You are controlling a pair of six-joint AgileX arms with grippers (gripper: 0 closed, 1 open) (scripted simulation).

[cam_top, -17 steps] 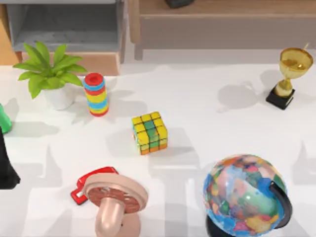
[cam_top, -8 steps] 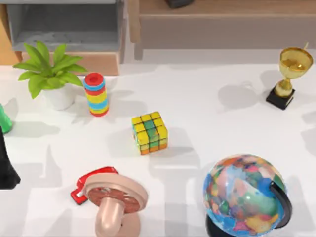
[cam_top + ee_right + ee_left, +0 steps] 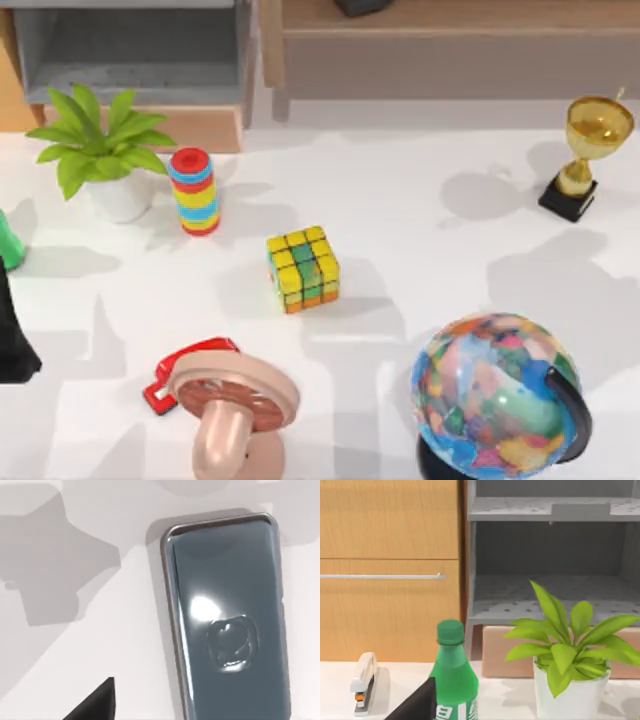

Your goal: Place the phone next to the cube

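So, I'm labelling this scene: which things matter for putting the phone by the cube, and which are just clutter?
Job:
phone, flat on the table
cube

Clutter:
plant
ring stack
trophy
globe
green bottle
stapler

White marks on the green bottle's label (image 3: 455,712) are cropped; none readable.

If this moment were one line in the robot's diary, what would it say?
stage: approaching phone | phone: flat on white table, not held | cube: mid-table, alone | phone beside cube: not yet
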